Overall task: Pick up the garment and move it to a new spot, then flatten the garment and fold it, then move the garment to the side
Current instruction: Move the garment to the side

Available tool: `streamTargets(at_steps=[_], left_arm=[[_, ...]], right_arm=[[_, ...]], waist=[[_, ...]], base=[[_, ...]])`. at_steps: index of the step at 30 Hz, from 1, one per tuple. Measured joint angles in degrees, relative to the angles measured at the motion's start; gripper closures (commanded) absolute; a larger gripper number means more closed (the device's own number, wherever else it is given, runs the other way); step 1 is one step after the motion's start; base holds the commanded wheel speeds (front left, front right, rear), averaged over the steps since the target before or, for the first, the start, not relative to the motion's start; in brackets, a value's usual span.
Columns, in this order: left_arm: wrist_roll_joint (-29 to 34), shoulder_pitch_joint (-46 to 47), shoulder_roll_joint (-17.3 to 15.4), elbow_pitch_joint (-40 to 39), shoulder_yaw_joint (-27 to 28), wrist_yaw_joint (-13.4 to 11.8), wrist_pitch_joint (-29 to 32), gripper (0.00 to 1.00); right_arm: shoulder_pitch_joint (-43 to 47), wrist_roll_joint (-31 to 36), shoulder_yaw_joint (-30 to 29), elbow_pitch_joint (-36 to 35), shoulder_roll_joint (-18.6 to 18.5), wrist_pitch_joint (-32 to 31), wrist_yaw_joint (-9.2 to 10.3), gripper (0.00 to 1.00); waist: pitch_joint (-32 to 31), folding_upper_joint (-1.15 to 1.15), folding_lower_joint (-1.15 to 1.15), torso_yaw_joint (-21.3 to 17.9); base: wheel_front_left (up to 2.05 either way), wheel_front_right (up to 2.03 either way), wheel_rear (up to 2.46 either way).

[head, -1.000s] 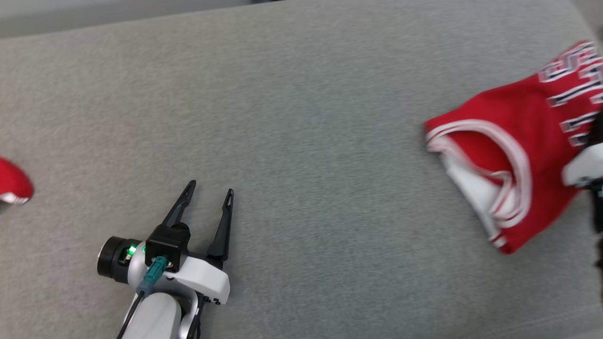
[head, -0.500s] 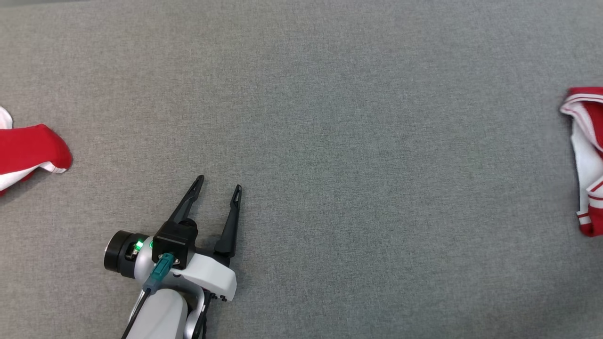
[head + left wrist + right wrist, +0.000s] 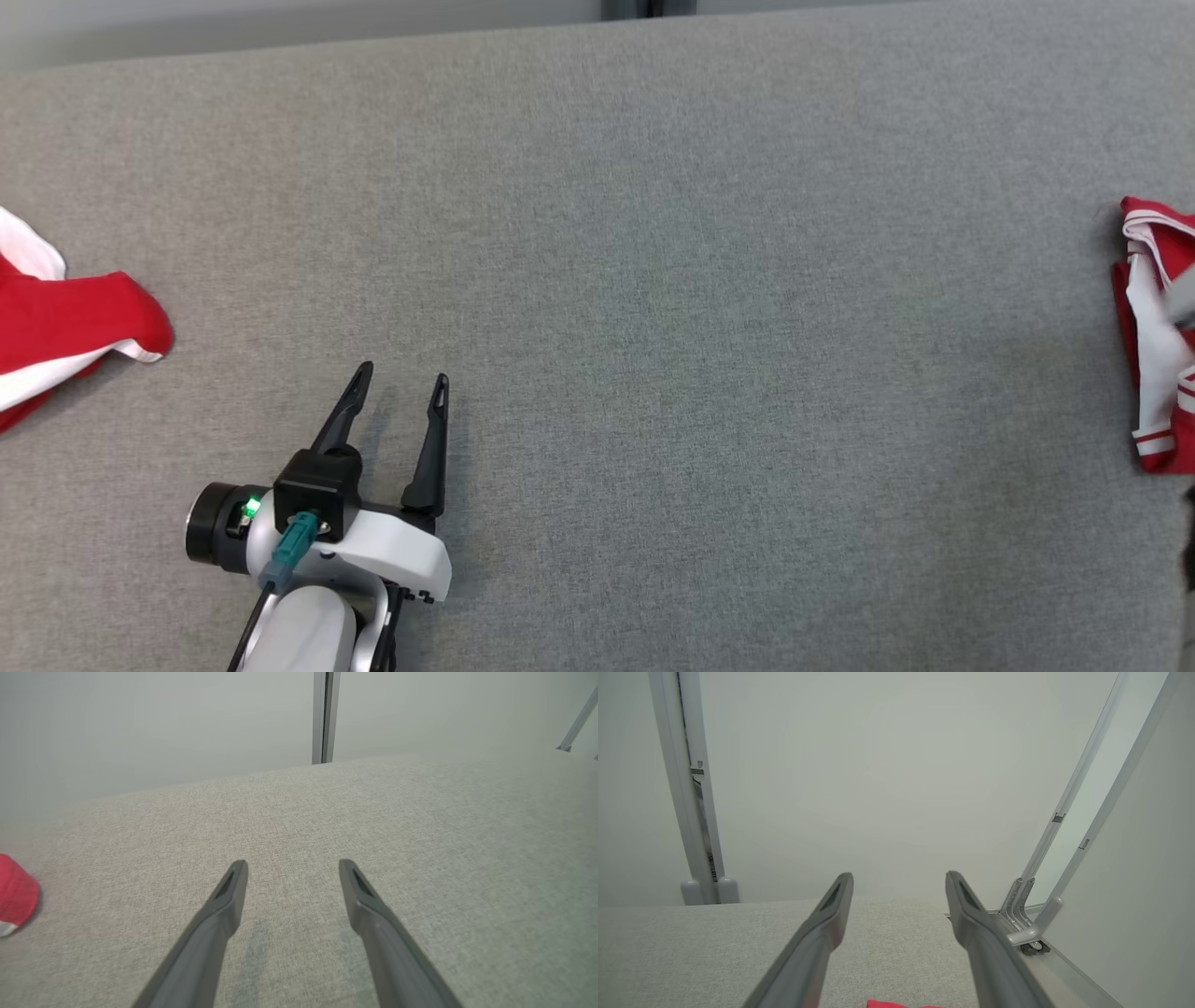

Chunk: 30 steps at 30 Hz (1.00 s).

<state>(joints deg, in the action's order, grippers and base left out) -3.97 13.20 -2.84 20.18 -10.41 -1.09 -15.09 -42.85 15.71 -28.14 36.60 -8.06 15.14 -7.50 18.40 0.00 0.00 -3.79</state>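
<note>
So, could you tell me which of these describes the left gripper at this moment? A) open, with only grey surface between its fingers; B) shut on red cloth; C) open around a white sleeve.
A: the left gripper has its fingers spread with just the grey surface between them, apart from the red cloth at the head view's left edge.

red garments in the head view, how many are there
2. The left garment lies at the left edge of the grey surface, the right garment at its right edge. Both are cut off by the frame, so more could be hidden beyond it.
</note>
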Motion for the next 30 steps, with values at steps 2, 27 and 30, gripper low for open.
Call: streamTargets(at_steps=[2, 27, 30], left_arm=[[-0.3, -0.2, 0.0, 0.1, 0.5, -0.2, 0.0, 0.00], [-4.4, -8.4, 0.0, 1.8, 7.8, -3.0, 0.0, 0.00], [-4.4, -9.6, 0.0, 1.8, 8.7, -2.9, 0.0, 0.00]], right_arm=[[3.1, -3.0, 5.3, -2.6, 1.3, 0.0, 0.00, 0.00], [28.0, -19.4, 28.6, -9.9, 5.3, 0.0, 0.00, 0.00], [29.2, -20.2, 29.0, -10.2, 5.3, 0.0, 0.00, 0.00]], waist=[[-0.9, 0.00, 0.00, 0.2], [-13.5, 0.00, 0.00, 4.6], [-15.0, 0.00, 0.00, 4.7]], base=[[0.00, 0.00, 0.00], [0.00, 0.00, 0.00], [0.00, 0.00, 0.00]])
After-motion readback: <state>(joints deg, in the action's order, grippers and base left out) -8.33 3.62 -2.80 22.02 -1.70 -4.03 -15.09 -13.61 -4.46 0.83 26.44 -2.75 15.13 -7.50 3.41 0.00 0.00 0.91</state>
